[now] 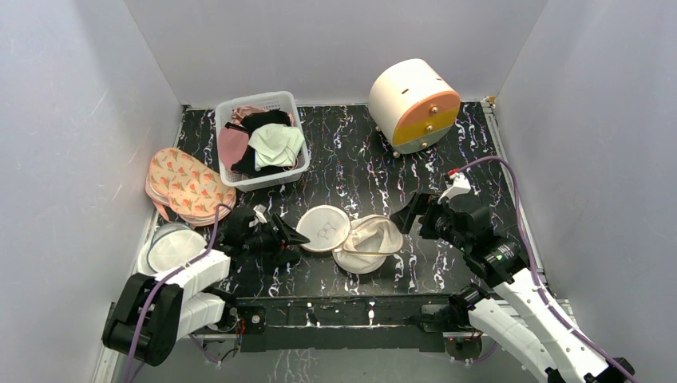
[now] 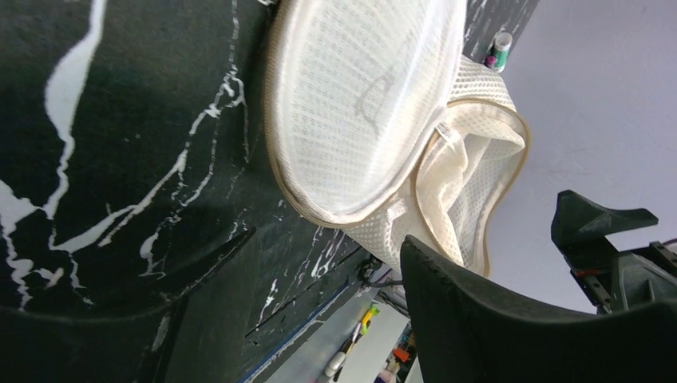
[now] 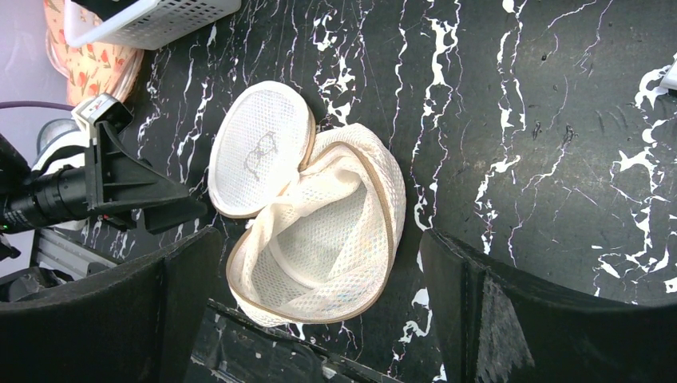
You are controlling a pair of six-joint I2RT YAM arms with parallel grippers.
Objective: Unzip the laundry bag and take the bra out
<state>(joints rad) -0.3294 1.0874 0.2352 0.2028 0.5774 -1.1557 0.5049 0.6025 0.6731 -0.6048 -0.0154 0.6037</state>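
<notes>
Mesh laundry bag [image 3: 319, 231] sits mid-table, unzipped, lid flipped open, apparently empty (a floral bra [image 1: 188, 185] lies far left). Left gripper [image 1: 294, 243] and right gripper [image 1: 407, 217] flank it, both spread, holding nothing.
</notes>
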